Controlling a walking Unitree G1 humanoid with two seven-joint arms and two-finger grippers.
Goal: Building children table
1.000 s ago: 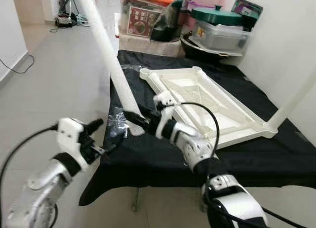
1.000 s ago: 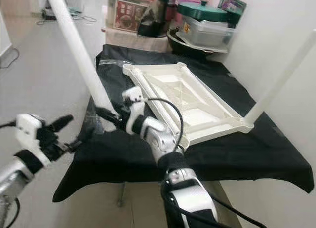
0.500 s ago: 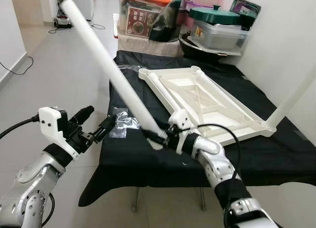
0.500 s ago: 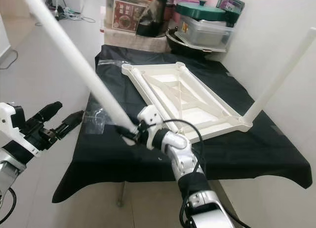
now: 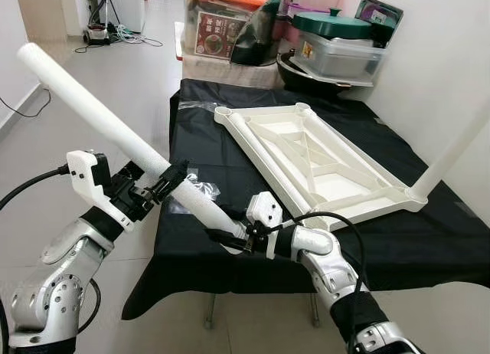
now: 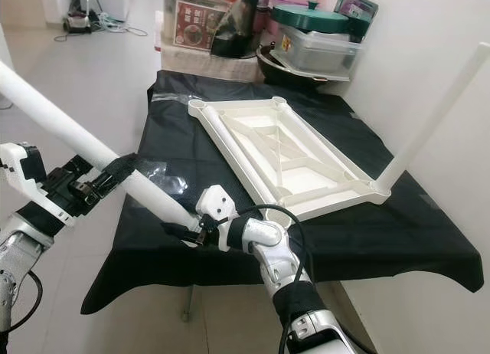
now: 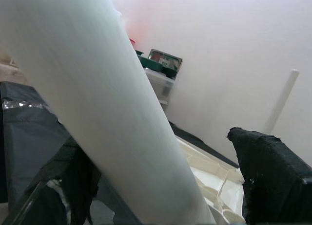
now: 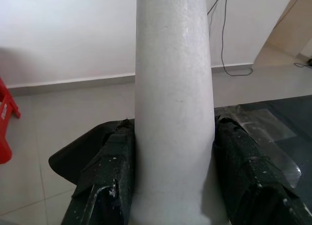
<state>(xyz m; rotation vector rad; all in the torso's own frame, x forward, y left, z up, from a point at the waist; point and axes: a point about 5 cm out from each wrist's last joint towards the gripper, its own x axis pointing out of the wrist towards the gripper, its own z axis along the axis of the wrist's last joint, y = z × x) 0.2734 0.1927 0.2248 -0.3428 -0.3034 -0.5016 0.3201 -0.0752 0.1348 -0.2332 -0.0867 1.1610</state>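
Observation:
A long white table leg (image 5: 92,101) slants up to the left, off the front-left corner of the table. My right gripper (image 5: 226,237) is shut on its lower end; the wrist view shows both fingers (image 8: 109,161) pressed against the leg (image 8: 173,88). My left gripper (image 5: 167,179) is open and straddles the leg's middle, with one finger (image 7: 273,176) well apart from the leg (image 7: 97,113). The white tabletop (image 5: 321,162) lies upside down on the black cloth (image 5: 429,247). One leg (image 5: 455,147) stands fitted at its near right corner.
A clear plastic bag (image 5: 200,190) lies on the cloth under the held leg. Storage boxes and a lidded pot (image 5: 337,47) crowd the table's far end. A white wall runs along the right. Open tiled floor (image 5: 99,78) lies to the left.
The held leg has swung from steeply up to a low slant leftward. My right gripper drew back toward the table's front edge. My left gripper rose and now straddles the leg.

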